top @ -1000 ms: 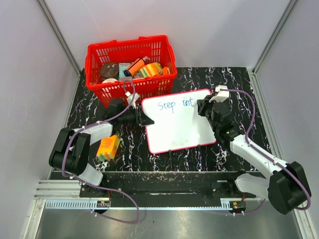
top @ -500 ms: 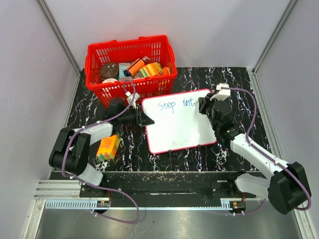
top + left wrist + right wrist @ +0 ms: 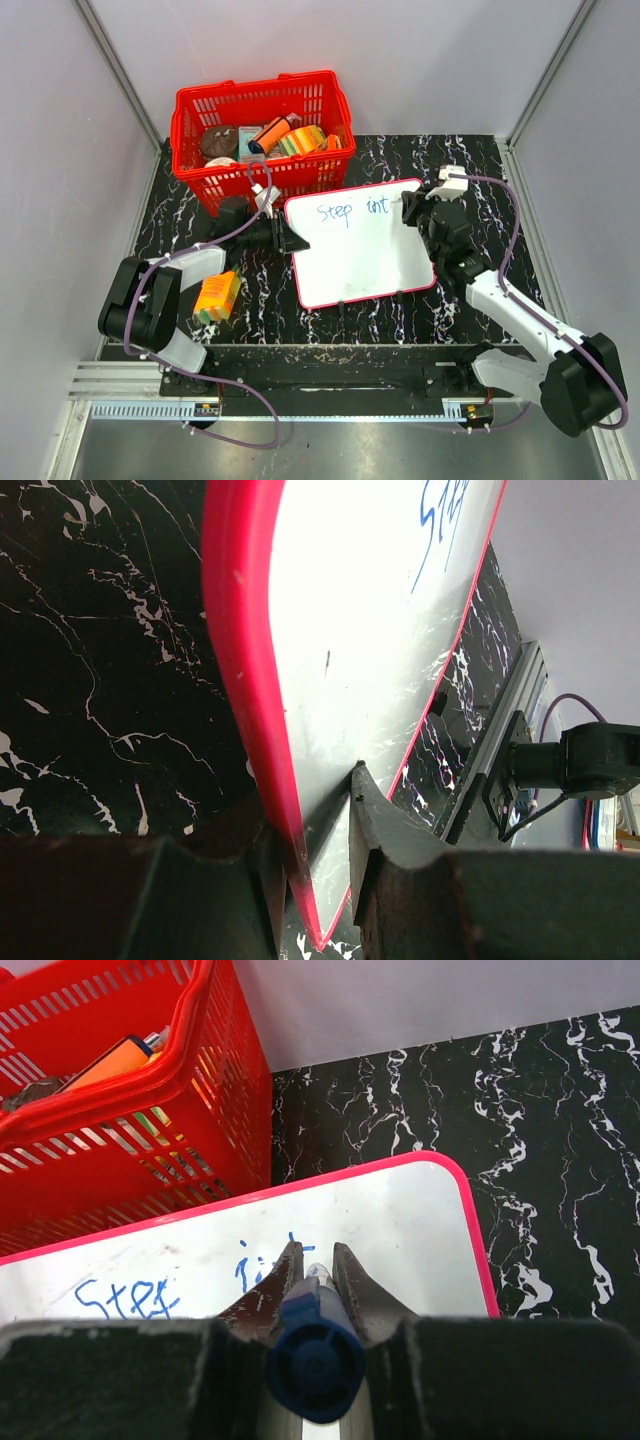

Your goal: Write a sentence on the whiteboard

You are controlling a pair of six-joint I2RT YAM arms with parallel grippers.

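Now the right fingers (image 3: 355,1285), closed round the blue marker (image 3: 312,1360), have edged right past the unfinished sentence (image 3: 350,211), while the left fingers (image 3: 378,825) clamp the whiteboard (image 3: 360,255) edge.

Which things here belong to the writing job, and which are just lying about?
In use: whiteboard, clamped by the left gripper; blue writing; marker in the right gripper.
Lying about: red basket of odds and ends; orange block.
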